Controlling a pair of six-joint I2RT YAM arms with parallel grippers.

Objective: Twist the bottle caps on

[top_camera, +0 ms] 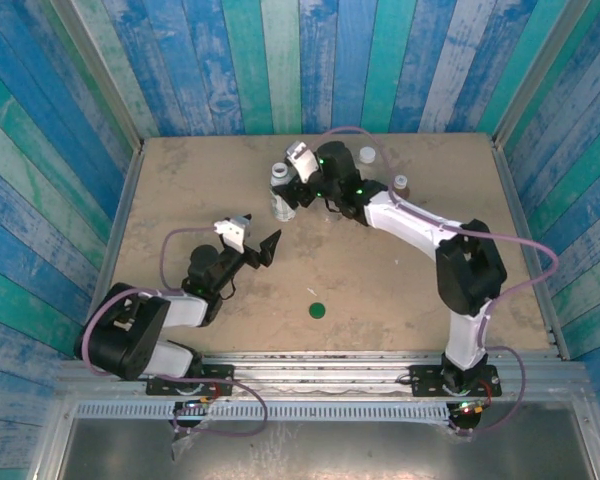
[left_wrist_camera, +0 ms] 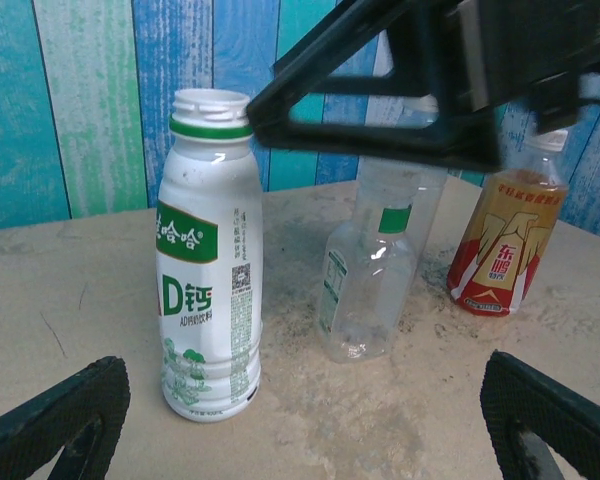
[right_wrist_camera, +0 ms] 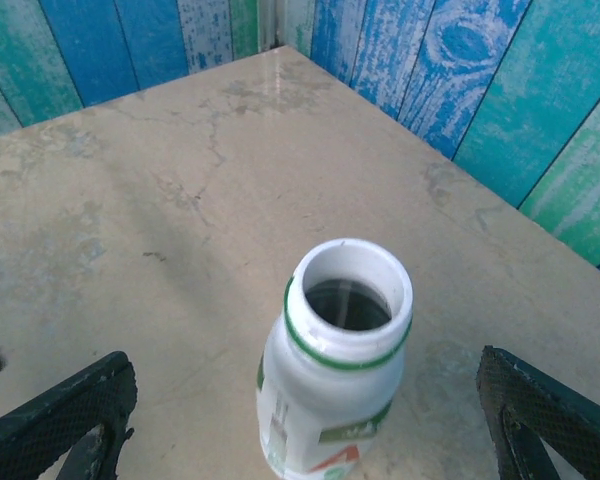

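A white-labelled bottle (top_camera: 281,197) (left_wrist_camera: 208,270) (right_wrist_camera: 332,385) stands uncapped at the back middle of the table, its green-ringed mouth open. My right gripper (top_camera: 291,178) (right_wrist_camera: 305,420) is open just above it, a finger on either side and touching nothing. A clear bottle (left_wrist_camera: 372,275) and an amber-orange bottle (top_camera: 401,185) (left_wrist_camera: 502,245) stand to its right. A dark green cap (top_camera: 317,310) lies flat near the front middle. My left gripper (top_camera: 252,238) (left_wrist_camera: 300,435) is open and empty, low over the table and facing the bottles. The right gripper's fingers (left_wrist_camera: 370,140) cross in front of the clear bottle's neck.
A small pale round object (top_camera: 366,155) sits near the back wall; cap or bottle top, I cannot tell. Painted plank walls (top_camera: 310,60) close in the table on three sides. Bare tabletop (top_camera: 180,190) lies to the left of the bottles.
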